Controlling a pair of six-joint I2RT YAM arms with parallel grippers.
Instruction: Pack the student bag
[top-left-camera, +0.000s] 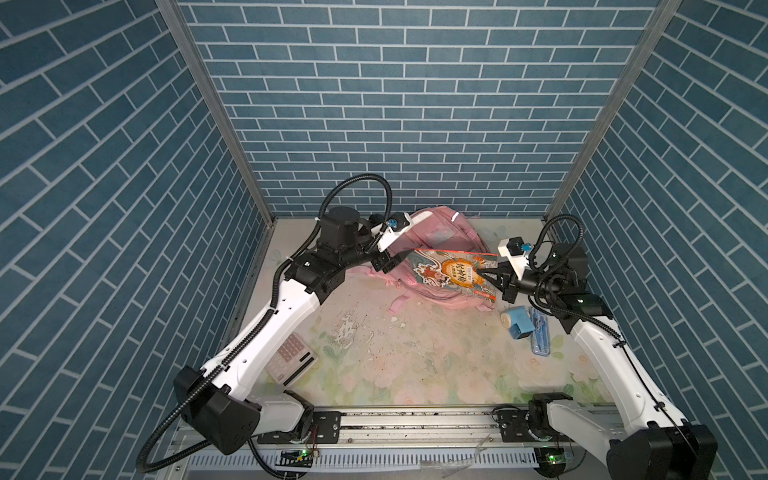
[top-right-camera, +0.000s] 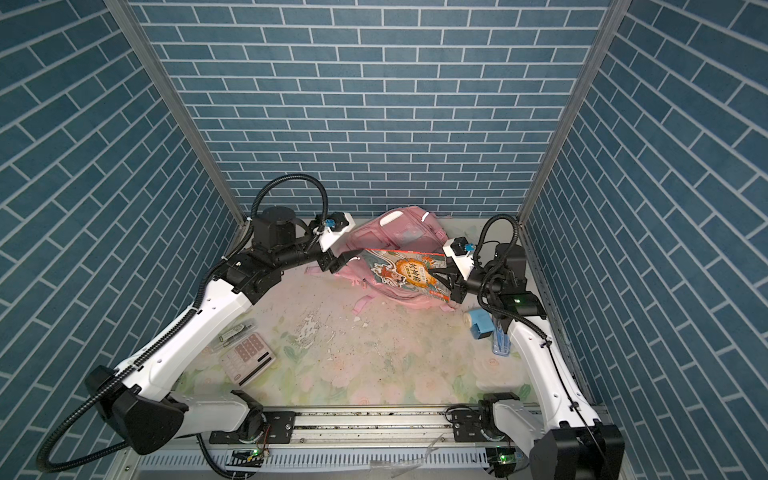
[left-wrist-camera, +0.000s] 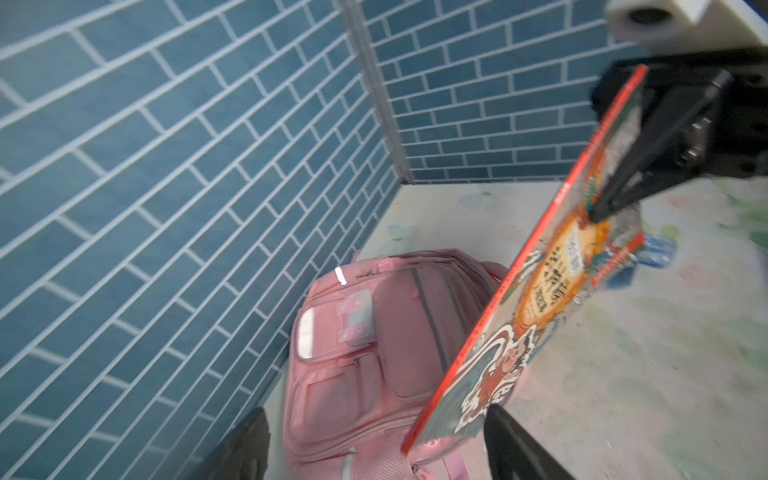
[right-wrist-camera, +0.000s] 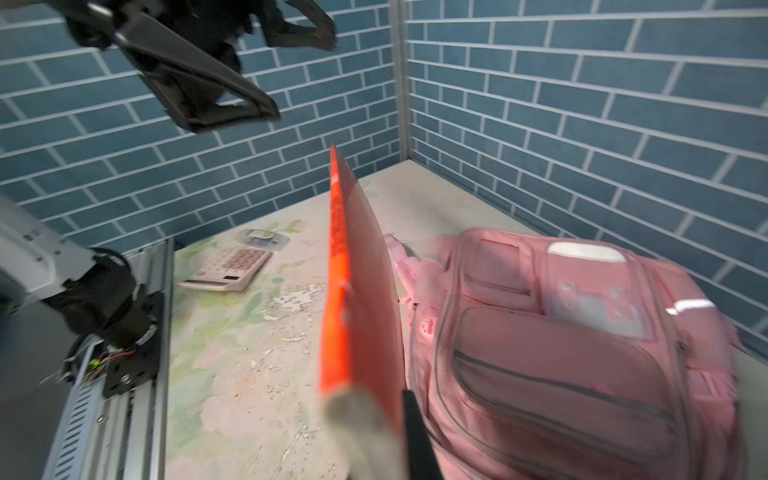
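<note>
Evidently the packing is at an early stage. The student bag (top-left-camera: 432, 232) lies flat at the far edge of the counter (top-left-camera: 415, 357), near the middle, front pockets facing up. The zips that show look closed, and I cannot tell whether the main compartment is open. Nothing can be seen inside it.

The right tool (top-left-camera: 482, 272) is clamped tight on one end of a book (top-left-camera: 453, 270) with a red spine and a bright illustrated cover, holding it tilted in the air above the bag. The left tool (top-left-camera: 392, 259) has its jaws spread wide and grips nothing. It sits just beside the book's other end.

By my reading, the book is the item in hand and has not gone in yet. Loose on the counter are a calculator (top-right-camera: 247, 357) and a clear case (top-right-camera: 237, 332) near the left edge. A blue block (top-left-camera: 519, 324) and a blue case (top-left-camera: 540, 336) lie by the right edge. So most of the packing, and any closing of the bag, looks left to do.
</note>
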